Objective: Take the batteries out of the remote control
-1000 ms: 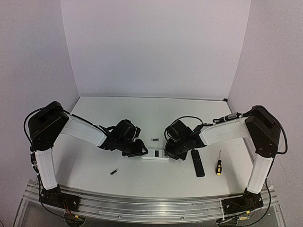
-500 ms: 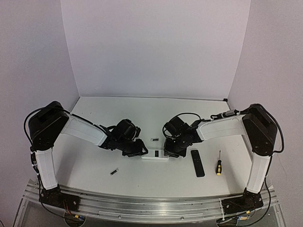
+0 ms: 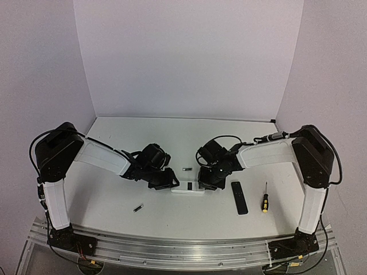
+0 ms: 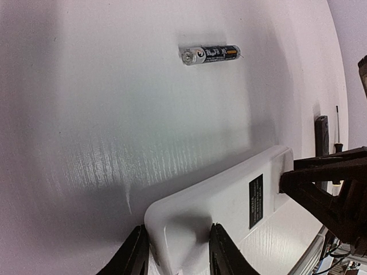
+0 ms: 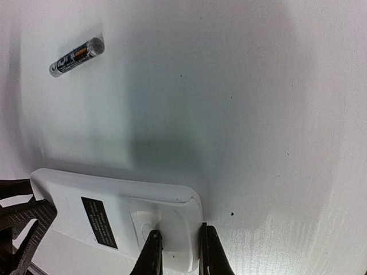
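Squarely between the two arms, the white remote control (image 3: pixel 188 188) lies flat on the white table (image 3: pixel 172 137), its length running left to right. The left gripper (image 4: pixel 175 259) straddles the remote's left end. One finger is at that short end and the other over the upturned face, so the jaws stand partly apart and are clamped on the body. The right gripper (image 5: pixel 179 256) sits at the other end with its jaws drawn narrow, nearly together. One fingertip lies over the remote's end beside a shallow moulded recess (image 5: pixel 144 220), and the other is just past the rounded corner. Whether these tips pinch anything I cannot tell. A black label (image 4: pixel 256 200) shows on the upturned face, roughly midway along the remote.

The far battery (image 4: pixel 209 54) — a slim dark cylinder with a silvery end — lies on its side on the table just beyond the remote, apart from it and from both grippers. The near battery (image 3: pixel 138 208) lies on the table toward the front left, well apart from the remote and closer to the left arm's base.

To the right of the remote, a flat black rectangular piece (image 3: pixel 239 197) lies near the right gripper. Beside it is a screwdriver (image 3: pixel 265 199) with a yellow-and-black handle — its shaft points away from the arm bases.
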Motion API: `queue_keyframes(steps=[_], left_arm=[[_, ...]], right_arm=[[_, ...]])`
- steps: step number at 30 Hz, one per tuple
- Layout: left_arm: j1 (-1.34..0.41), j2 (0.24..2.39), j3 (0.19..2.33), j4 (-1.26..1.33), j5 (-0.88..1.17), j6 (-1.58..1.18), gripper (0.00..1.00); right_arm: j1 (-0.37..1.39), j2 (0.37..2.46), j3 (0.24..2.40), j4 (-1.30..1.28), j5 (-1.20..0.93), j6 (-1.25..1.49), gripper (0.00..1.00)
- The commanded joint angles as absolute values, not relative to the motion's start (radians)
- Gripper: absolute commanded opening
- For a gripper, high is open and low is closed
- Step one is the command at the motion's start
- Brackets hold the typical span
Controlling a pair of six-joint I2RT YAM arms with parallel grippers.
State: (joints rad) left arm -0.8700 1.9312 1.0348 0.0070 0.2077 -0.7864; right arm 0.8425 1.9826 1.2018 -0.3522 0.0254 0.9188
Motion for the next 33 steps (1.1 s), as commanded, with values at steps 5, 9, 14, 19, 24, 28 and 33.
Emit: queue_keyframes(steps=[5,9,14,19,24,28,33], left_arm=[[-0.913,2.049,1.005,-0.138,0.291,-0.788,0.35],[-0.913,2.051,1.009,-0.146,0.289,-0.791,0.33],[-0.912,2.048,1.008,-0.153,0.286,-0.794,0.33],[-0.913,2.051,1.016,-0.161,0.285,-0.789,0.33],[-0.913,2.051,1.020,-0.160,0.287,-0.790,0.33],[-0.913,2.053,1.024,-0.158,0.289,-0.791,0.33],[-0.913,2.051,1.028,-0.162,0.287,-0.791,0.32]], right_arm=[[0.872,2.188,1.010,-0.321,0.054,0.908,0.00],[0.861,2.226,1.025,-0.328,0.019,0.888,0.05],[0.859,2.225,1.007,-0.350,0.066,0.899,0.09],[0.858,2.216,1.036,-0.426,0.123,0.870,0.15],[0.858,2.233,1.072,-0.470,0.112,0.857,0.20],[0.858,2.237,1.093,-0.499,0.129,0.853,0.16],[0.859,2.238,1.112,-0.540,0.140,0.850,0.16]])
